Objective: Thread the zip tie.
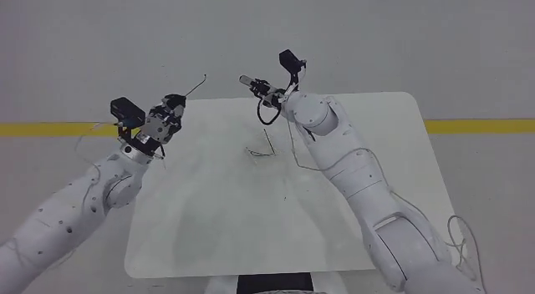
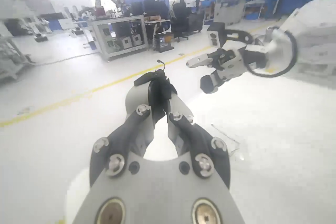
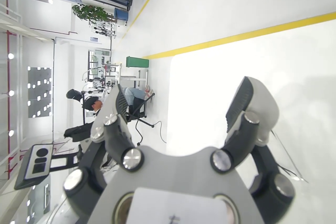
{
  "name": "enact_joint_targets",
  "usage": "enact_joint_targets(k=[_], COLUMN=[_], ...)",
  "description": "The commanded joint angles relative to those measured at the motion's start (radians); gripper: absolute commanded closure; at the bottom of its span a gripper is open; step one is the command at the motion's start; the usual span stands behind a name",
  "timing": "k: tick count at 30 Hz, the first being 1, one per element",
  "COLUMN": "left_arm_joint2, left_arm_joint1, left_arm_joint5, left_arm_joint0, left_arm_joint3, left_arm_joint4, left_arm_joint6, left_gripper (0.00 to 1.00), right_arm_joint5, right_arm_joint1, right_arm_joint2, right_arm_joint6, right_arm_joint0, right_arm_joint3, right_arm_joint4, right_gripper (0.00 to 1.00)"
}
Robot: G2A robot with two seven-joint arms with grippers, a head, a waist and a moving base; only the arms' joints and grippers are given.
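My left gripper [image 1: 173, 107] hovers over the table's far left corner, shut on a thin black zip tie [image 1: 197, 84] whose free end sticks out past the table edge. In the left wrist view the zip tie [image 2: 160, 70] runs between the closed fingers [image 2: 157, 93] and ends in a small curved tip. My right gripper [image 1: 249, 83] hangs open beyond the far edge, a short way from the tie's tip, with nothing between its fingers [image 3: 119, 99]. The left wrist view shows the right gripper [image 2: 198, 74] with its jaws spread.
Loose black zip ties [image 1: 262, 149] lie near the middle of the white table [image 1: 334, 227]; the zip ties [image 2: 227, 141] [image 3: 288, 164] show in both wrist views. Yellow floor lines [image 1: 468, 125] run behind the table.
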Motion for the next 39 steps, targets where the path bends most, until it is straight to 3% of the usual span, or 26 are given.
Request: enact_joint_targets(k=[1,6,8,10,11,14,17,24,29,31,39], left_arm_joint2=[0.001,0.001,-0.008,-0.020,-0.030,-0.049,-0.075,-0.149,-0.213,-0.244,-0.251], left_arm_joint1=[0.000,0.000,-0.008,-0.010,-0.011,-0.004,0.009,0.036,0.041,0.040,0.040], left_arm_joint5=[0.005,0.005,-0.046,-0.107,-0.153,-0.153,-0.153,-0.153,-0.153,-0.153,-0.153], left_arm_joint0=[-0.001,-0.001,0.005,0.009,0.017,0.041,0.072,0.157,0.213,0.228,0.233], left_arm_joint3=[0.000,0.000,-0.012,0.000,0.002,-0.037,-0.076,-0.179,-0.214,-0.229,-0.231], left_arm_joint4=[0.005,0.005,-0.110,-0.188,-0.279,-0.440,-0.552,-0.760,-0.863,-0.857,-0.837], left_arm_joint6=[-0.001,-0.001,-0.046,-0.083,-0.115,-0.207,-0.275,-0.409,-0.466,-0.492,-0.490], left_gripper=[1.00,1.00,1.00,1.00,1.00,1.00,1.00,1.00,1.00,1.00,1.00], right_arm_joint5=[0.001,0.001,-0.010,-0.079,-0.122,-0.198,-0.240,-0.360,-0.448,-0.453,-0.453], right_arm_joint1=[0.000,0.000,0.000,0.006,0.012,0.025,0.033,0.035,0.026,0.025,0.025], right_arm_joint2=[0.000,0.000,0.007,0.041,0.064,0.112,0.136,0.139,0.117,0.113,0.113], right_arm_joint6=[0.000,0.000,-0.011,-0.004,0.014,0.056,0.074,0.148,0.191,0.193,0.193], right_arm_joint0=[0.000,0.000,-0.008,-0.038,-0.050,-0.071,-0.083,-0.080,-0.063,-0.057,-0.057], right_arm_joint3=[0.000,0.000,-0.005,-0.011,-0.009,-0.001,0.003,0.058,0.112,0.126,0.126], right_arm_joint4=[0.000,0.000,0.013,0.077,0.106,0.170,0.202,0.306,0.393,0.393,0.393], right_gripper=[0.00,0.00,0.00,0.00,0.00,0.00,0.00,0.00,0.00,0.00,0.00])
